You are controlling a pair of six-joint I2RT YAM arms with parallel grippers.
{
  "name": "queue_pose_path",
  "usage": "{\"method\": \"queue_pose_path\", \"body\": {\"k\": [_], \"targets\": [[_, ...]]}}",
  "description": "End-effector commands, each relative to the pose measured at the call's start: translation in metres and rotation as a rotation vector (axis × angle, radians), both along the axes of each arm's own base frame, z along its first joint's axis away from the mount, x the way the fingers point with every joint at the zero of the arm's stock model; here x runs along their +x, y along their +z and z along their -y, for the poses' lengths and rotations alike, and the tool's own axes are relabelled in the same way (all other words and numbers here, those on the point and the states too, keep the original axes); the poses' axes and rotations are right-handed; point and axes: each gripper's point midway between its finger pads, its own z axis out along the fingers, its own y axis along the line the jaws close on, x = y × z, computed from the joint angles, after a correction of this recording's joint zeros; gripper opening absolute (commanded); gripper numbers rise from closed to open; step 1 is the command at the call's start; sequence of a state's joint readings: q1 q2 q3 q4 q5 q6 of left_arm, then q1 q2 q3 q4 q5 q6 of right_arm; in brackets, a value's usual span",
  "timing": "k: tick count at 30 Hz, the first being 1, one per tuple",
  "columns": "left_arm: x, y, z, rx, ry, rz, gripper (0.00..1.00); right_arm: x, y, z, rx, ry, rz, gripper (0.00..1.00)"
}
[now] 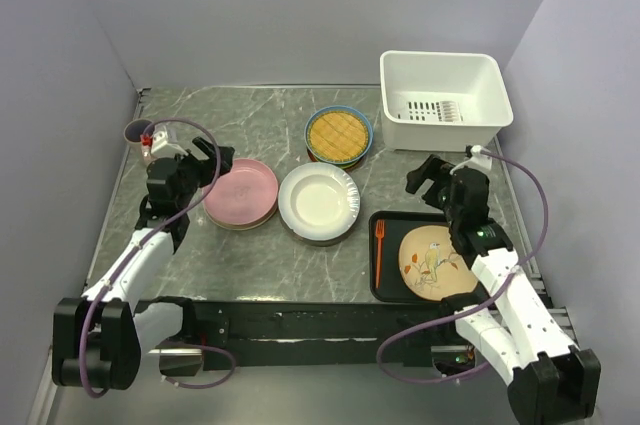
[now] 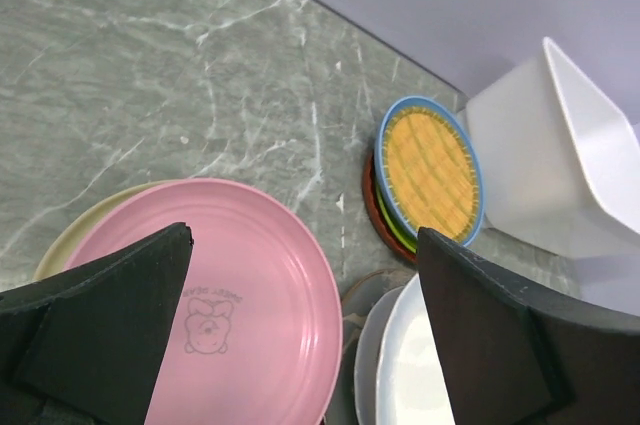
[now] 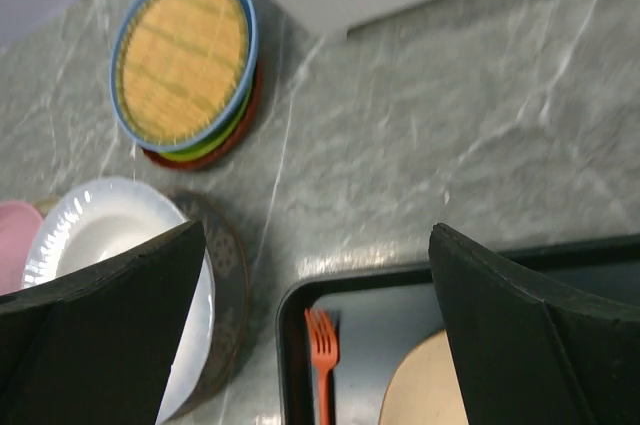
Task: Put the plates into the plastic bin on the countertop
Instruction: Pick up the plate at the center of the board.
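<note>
Left gripper spread, empty, over pink plate; right gripper same, above tray edge.

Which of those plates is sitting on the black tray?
The cream plate with the painted sprig, beside the orange fork; the pink plate, the white plate and the yellow-lattice plate sit in stacks on the countertop.

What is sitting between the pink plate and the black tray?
The white plate with the wavy rim sits between the pink plate and the black tray. The top view shows it.
</note>
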State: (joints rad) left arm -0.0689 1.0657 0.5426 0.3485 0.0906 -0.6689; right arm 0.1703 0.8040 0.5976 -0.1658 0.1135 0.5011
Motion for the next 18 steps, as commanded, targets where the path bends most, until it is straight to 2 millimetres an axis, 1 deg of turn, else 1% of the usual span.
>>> {"method": "queue_pose_path", "body": {"k": [1, 3, 4, 5, 6, 7, 8, 9, 10, 11, 12, 13, 14, 15, 17, 18], "targets": [[-0.004, 0.031, 0.007, -0.031, -0.037, 0.091, 0.99, 0.002, 0.021, -0.014, 0.097, 0.032, 0.036, 1.0], [-0.005, 0.035, 0.016, -0.026, -0.093, 0.1, 0.99, -0.003, 0.029, -0.028, 0.144, 0.105, 0.097, 1.0], [-0.012, 0.036, 0.032, -0.028, -0.197, 0.106, 0.99, -0.003, 0.028, -0.033, 0.16, 0.133, 0.121, 1.0], [-0.014, 0.038, 0.037, -0.032, -0.232, 0.123, 0.99, -0.005, 0.027, -0.038, 0.162, 0.164, 0.125, 1.0], [-0.017, 0.032, 0.042, -0.043, -0.255, 0.112, 0.99, -0.008, 0.025, -0.048, 0.181, 0.218, 0.115, 1.0], [-0.019, 0.028, 0.044, -0.059, -0.269, 0.103, 0.99, -0.009, 0.023, -0.052, 0.189, 0.24, 0.098, 1.0], [-0.02, 0.019, 0.045, -0.059, -0.273, 0.073, 0.99, -0.009, 0.016, -0.058, 0.19, 0.277, 0.072, 1.0], [-0.02, 0.013, 0.045, -0.053, -0.277, 0.043, 0.99, -0.013, 0.013, -0.067, 0.208, 0.328, 0.057, 1.0], [-0.02, 0.008, 0.047, -0.038, -0.296, 0.016, 0.99, -0.013, 0.01, -0.071, 0.217, 0.351, 0.048, 1.0], [-0.019, -0.002, 0.051, -0.036, -0.314, -0.045, 0.99, -0.014, 0.005, -0.074, 0.226, 0.367, 0.033, 1.0], [-0.019, -0.005, 0.054, -0.037, -0.33, -0.068, 0.99, -0.018, -0.002, -0.079, 0.239, 0.393, 0.011, 1.0], [-0.021, -0.006, 0.061, -0.043, -0.364, -0.082, 0.99, -0.016, 0.001, -0.082, 0.251, 0.4, 0.028, 1.0], [-0.023, -0.008, 0.069, -0.048, -0.395, -0.098, 0.99, -0.018, 0.0, -0.084, 0.256, 0.41, 0.029, 1.0], [-0.026, -0.008, 0.074, -0.053, -0.416, -0.101, 0.99, -0.02, -0.002, -0.089, 0.266, 0.435, 0.032, 1.0], [-0.03, -0.007, 0.083, -0.061, -0.456, -0.118, 0.99, -0.022, -0.003, -0.094, 0.275, 0.449, 0.028, 1.0], [-0.033, -0.013, 0.085, -0.06, -0.463, -0.145, 0.99, -0.023, -0.003, -0.096, 0.274, 0.461, 0.029, 1.0]]}}
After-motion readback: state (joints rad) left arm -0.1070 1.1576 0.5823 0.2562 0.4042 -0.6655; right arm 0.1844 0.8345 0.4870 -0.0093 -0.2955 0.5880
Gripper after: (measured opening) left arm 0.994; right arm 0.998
